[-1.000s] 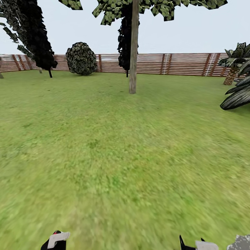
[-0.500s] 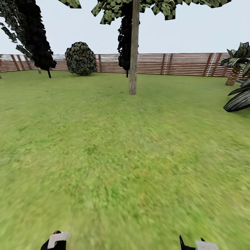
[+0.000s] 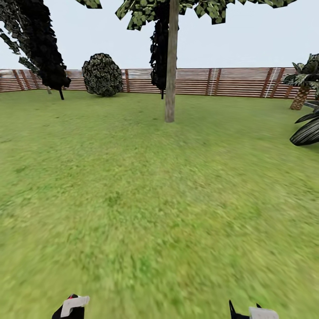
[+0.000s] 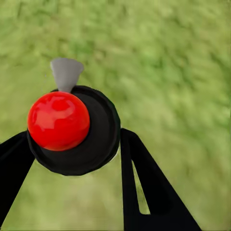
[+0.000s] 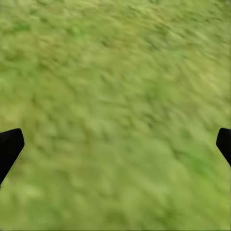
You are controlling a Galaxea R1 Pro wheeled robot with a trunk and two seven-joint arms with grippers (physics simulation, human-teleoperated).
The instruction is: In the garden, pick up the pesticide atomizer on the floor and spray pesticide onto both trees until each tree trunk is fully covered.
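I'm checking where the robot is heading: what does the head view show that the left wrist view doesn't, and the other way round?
Head view: a tree trunk ahead, the wooden fence behind it, a round bush at the left and a palm at the right. Left wrist view: close up, the black fingers flanking a red dome and a grey nozzle on a dark round body, apparently the pesticide atomizer. Both: that atomizer at the left gripper, and blurry grass.

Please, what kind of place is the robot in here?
Most likely a fenced garden: a wide green lawn, a brown slatted wooden fence along the far edge, and a tall tree trunk beside a round dark bush.
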